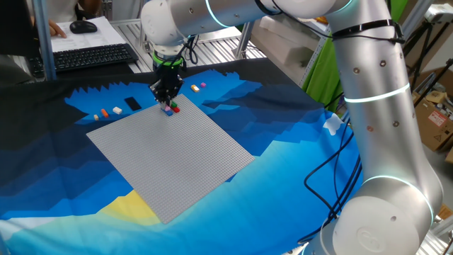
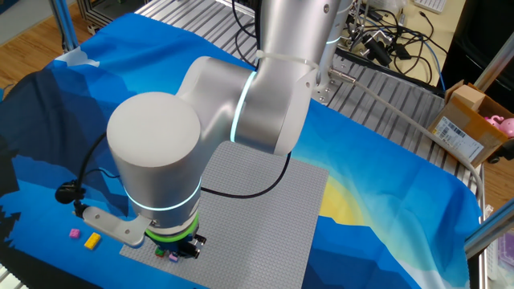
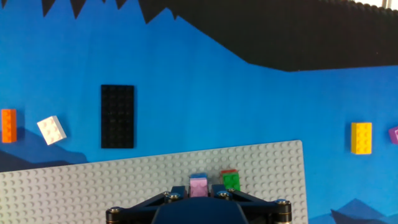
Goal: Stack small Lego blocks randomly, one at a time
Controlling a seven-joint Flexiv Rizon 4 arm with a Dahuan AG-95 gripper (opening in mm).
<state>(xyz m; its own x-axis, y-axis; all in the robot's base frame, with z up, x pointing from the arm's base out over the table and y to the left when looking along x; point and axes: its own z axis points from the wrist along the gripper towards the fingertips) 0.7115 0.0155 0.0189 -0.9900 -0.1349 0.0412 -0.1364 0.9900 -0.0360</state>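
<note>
My gripper [image 3: 198, 194] is shut on a pink Lego block [image 3: 198, 186], with a finger against each side of it. A blue block [image 3: 198, 178] shows just beyond the pink one, at the far edge of the grey baseplate [image 3: 93, 183]. A green block [image 3: 231, 182] with a red one [image 3: 229, 172] behind it stands right beside them. In one fixed view the gripper [image 1: 168, 100] is low over this cluster [image 1: 172, 108] at the plate's far corner. In the other fixed view the gripper [image 2: 181, 247] is mostly hidden by the arm.
Loose on the blue cloth beyond the plate lie an orange block [image 3: 9, 125], a white block [image 3: 51, 129], a flat black plate [image 3: 117, 116], a yellow block [image 3: 361, 137] and a purple one [image 3: 393, 134] at the right edge. A keyboard [image 1: 92, 57] lies beyond the cloth.
</note>
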